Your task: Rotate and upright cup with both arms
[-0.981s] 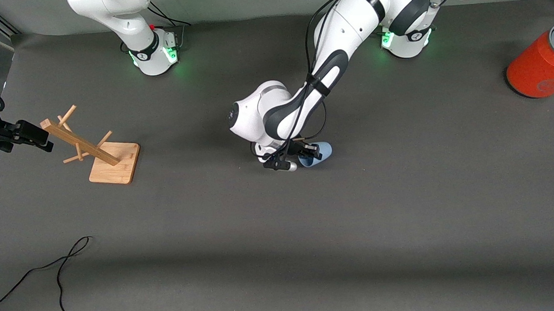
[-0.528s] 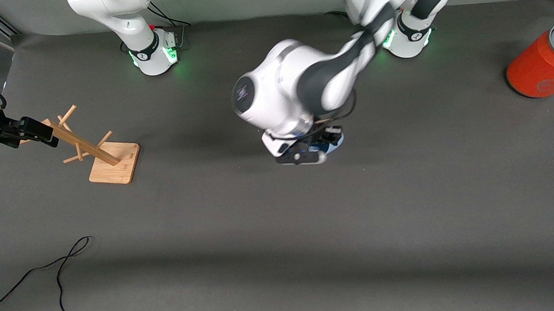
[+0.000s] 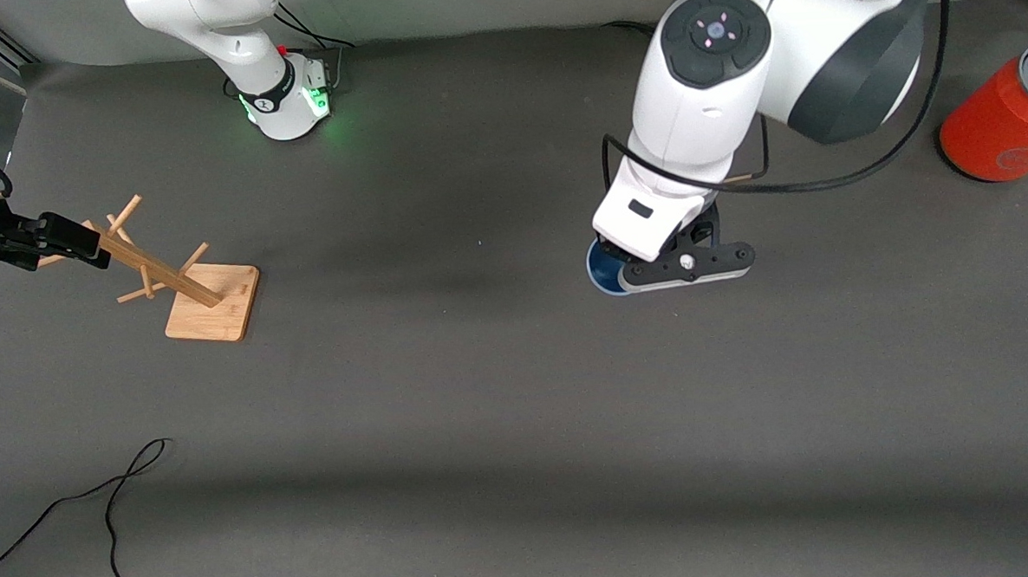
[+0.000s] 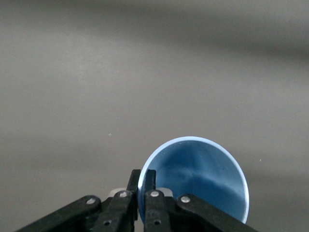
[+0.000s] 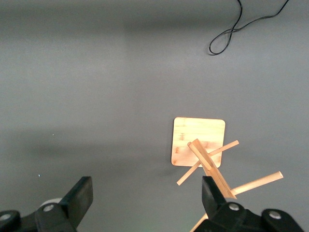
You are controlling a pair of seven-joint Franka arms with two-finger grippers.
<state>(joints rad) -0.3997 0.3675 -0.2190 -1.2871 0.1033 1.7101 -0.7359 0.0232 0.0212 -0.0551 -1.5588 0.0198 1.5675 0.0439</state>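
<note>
The pale-blue cup (image 3: 601,270) is held mouth up over the middle of the table, mostly hidden under the left hand. My left gripper (image 3: 627,264) points down and is shut on the cup's rim. In the left wrist view the fingers (image 4: 150,180) pinch the rim, one inside and one outside, and the cup's (image 4: 203,176) open mouth faces the camera. I cannot tell whether its base touches the table. My right gripper (image 3: 54,242) is open and empty at the right arm's end of the table, by the top of the wooden rack; its own view (image 5: 147,198) shows the jaws wide apart.
A wooden peg rack (image 3: 186,290) on a square base stands near the right gripper; it also shows in the right wrist view (image 5: 199,141). A big orange can (image 3: 1001,124) lies at the left arm's end. A black cable (image 3: 116,505) lies nearer the front camera.
The left arm has swung toward its own end of the table and turned its wrist downward. The cup went from lying on its side to mouth up. The right gripper barely shifted.
</note>
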